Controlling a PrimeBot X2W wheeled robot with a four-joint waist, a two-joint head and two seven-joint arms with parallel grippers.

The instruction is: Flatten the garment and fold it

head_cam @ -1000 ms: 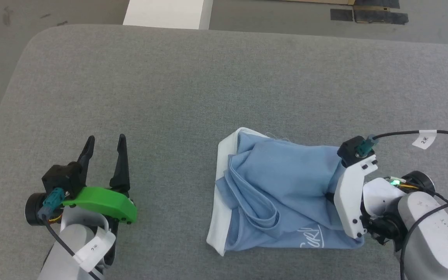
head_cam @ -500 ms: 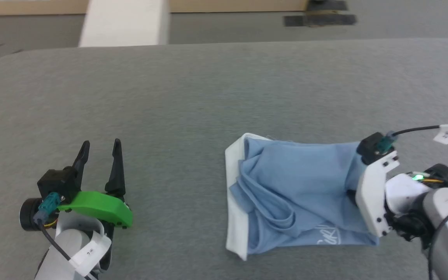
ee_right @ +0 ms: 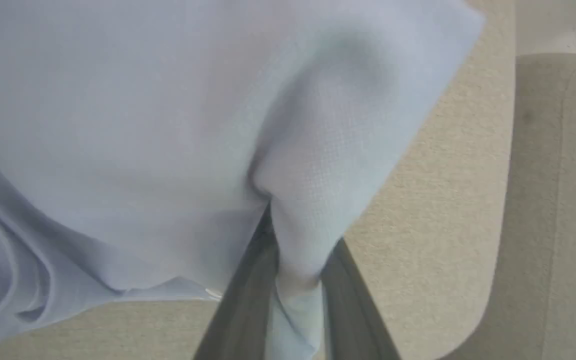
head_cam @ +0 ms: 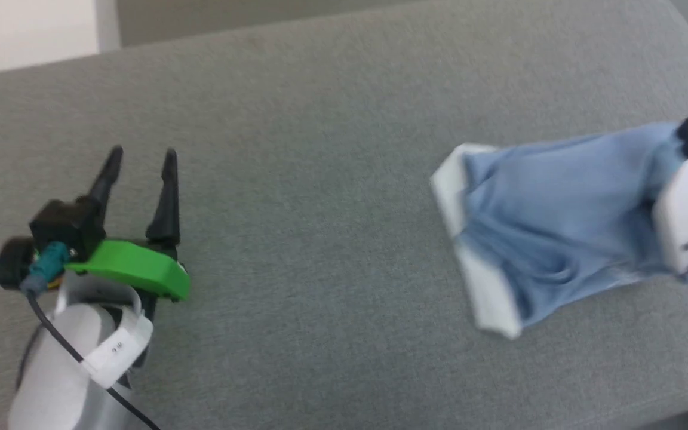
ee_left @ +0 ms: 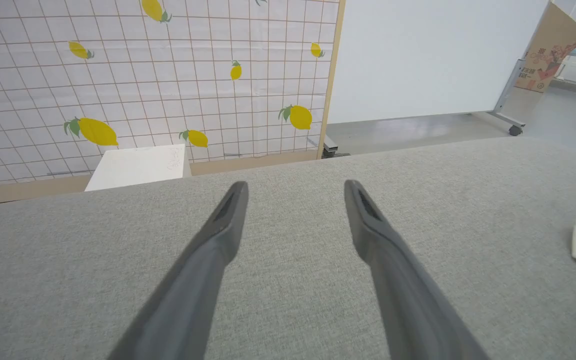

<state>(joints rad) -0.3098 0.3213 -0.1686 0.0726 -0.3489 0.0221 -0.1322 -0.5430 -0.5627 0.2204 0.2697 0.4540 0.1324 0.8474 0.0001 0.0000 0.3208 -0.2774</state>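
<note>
garment (head_cam: 559, 209): crumpled, light blue with a white edge, on the right part of the grey tabletop (head_cam: 320, 149); head view is blurred. my right jaws are closed on a pinch of its blue cloth, which is bunched between the two fingers (ee_right: 245, 300). my left jaws are spread wide with nothing between them, over bare tabletop, well apart from the garment.

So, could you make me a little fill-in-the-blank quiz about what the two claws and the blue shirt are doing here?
1. The garment is light ____ with a white edge.
2. The right gripper is pinching a fold of the ____.
3. The left gripper stands ____, holding nothing.
4. Beneath them is a ____ fabric-covered table.

Missing words: blue; garment; open; grey.
</note>
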